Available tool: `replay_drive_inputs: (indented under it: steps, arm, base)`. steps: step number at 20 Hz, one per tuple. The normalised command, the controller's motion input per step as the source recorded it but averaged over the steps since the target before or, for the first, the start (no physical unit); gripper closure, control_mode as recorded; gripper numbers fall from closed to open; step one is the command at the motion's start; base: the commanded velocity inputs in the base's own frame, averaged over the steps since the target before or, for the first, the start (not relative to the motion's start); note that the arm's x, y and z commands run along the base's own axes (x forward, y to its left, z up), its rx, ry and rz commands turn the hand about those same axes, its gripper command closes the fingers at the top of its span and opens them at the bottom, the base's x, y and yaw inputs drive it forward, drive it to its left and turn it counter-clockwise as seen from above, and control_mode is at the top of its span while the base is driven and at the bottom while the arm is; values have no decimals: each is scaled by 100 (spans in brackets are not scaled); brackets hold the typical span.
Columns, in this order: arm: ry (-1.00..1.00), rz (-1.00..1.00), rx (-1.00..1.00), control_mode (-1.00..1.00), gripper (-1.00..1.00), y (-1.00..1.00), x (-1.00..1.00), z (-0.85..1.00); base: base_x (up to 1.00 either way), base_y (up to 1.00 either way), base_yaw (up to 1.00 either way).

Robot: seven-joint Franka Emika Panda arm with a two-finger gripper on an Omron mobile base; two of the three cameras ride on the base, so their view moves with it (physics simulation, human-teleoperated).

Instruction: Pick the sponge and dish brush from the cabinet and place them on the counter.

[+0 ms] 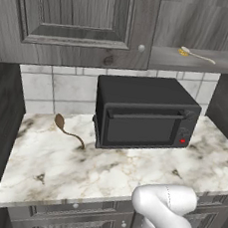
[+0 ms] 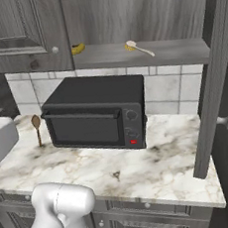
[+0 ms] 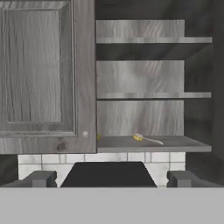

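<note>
Gripper (image 3: pixel 112 179) hangs level before the cabinet (image 3: pixel 48 74), jaws spread wide and empty, facing its open right half. Dish brush (image 3: pixel 146 139) lies on the lowest shelf (image 3: pixel 183 144), near the front edge.

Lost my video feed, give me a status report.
Gripper open, empty, short of the cabinet. Dish brush on the lowest shelf, banana beside it. Toaster oven sits below.
</note>
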Motion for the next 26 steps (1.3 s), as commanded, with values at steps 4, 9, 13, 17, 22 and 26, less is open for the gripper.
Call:
replay_drive_inputs:
  steps: [4, 9, 13, 17, 22, 26]
  arm:
    - [0, 0, -2, -100, -100, 40, 5, 0]
    - [-12, 7, -1, -100, -100, 48, 7, -2]
    - [-8, 11, 8, -100, -100, 17, 21, -5]
    - [-10, 13, 11, -100, -100, 12, 25, -3]
    - [-8, 6, 6, -100, -100, 0, 24, 0]
    - [-9, -1, 0, -100, -100, 7, 5, 0]
  base:
    - [0, 0, 0]
    - [0, 0, 0]
    - [0, 0, 0]
    - [0, 0, 0]
    - [0, 0, 0]
    - [0, 0, 0]
